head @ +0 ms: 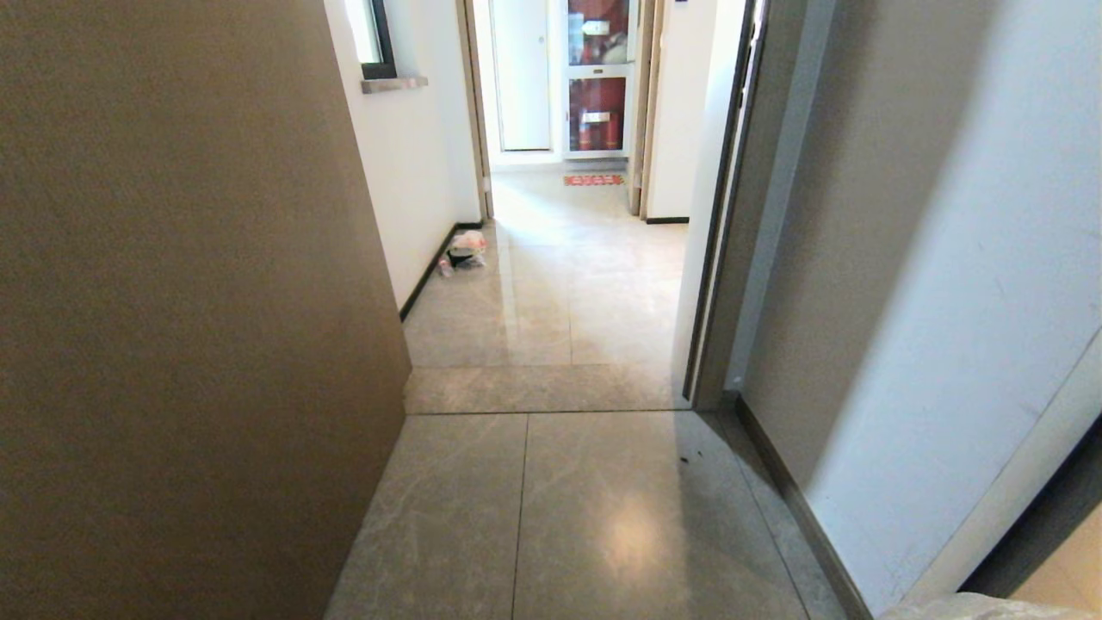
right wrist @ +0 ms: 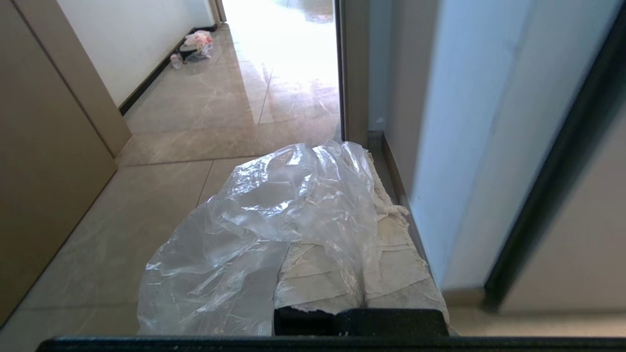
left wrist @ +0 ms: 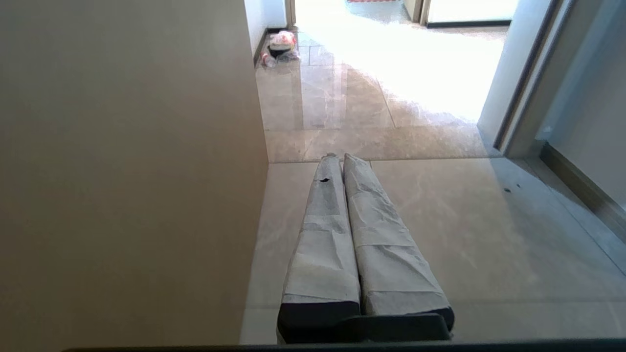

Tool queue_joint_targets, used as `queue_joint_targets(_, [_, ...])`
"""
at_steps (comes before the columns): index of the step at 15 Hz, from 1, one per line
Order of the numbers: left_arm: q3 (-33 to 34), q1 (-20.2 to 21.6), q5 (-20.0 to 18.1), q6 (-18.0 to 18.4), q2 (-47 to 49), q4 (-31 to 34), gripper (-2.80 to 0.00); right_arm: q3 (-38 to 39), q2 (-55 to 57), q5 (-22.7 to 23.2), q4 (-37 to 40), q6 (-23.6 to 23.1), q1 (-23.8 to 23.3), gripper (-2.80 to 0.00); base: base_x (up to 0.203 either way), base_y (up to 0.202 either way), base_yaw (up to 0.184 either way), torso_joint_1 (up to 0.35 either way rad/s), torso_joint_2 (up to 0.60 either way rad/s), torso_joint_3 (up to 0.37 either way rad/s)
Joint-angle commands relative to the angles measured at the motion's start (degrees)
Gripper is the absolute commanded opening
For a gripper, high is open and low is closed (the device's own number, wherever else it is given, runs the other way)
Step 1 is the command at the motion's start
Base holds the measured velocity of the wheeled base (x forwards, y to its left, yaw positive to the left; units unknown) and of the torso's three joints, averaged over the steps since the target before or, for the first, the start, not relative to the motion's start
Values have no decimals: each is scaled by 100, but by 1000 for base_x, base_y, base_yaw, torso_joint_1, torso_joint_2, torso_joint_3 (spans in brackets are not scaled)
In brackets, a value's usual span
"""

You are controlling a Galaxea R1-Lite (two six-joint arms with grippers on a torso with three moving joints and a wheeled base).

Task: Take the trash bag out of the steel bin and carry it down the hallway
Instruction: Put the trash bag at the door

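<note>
The trash bag (right wrist: 254, 215), thin, clear and wrinkly, is draped over my right gripper (right wrist: 364, 159) and hangs off one side of it. The gripper's tape-wrapped fingers (right wrist: 406, 254) are shut on the bag's plastic, and the bag covers their tips. My left gripper (left wrist: 341, 157) is shut and holds nothing, its taped fingers pressed together above the floor. The hallway (head: 560, 284) lies straight ahead past a doorway, with glossy beige tiles, white walls and a black baseboard. The steel bin is out of view. Neither arm is clearly seen in the head view.
A tall brown panel (head: 172, 301) stands close on the left. The door frame (head: 723, 258) and a pale wall (head: 947, 301) stand close on the right. A small heap of rubbish (head: 466, 250) lies by the hallway's left baseboard. A red-filled cabinet (head: 597, 77) stands at the far end.
</note>
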Motion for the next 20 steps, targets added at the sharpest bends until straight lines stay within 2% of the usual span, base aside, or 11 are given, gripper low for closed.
queue_joint_targets(1, [18,2,0,-2,2,4,-280,9,-1,-1,5,2,0,-280,192,0,3,6,5,3])
queue_joint_targets(20, [18,2,0,16,2,4,-280,9,-1,-1,-4,2,-1,-280,194,0,1,3,2,1])
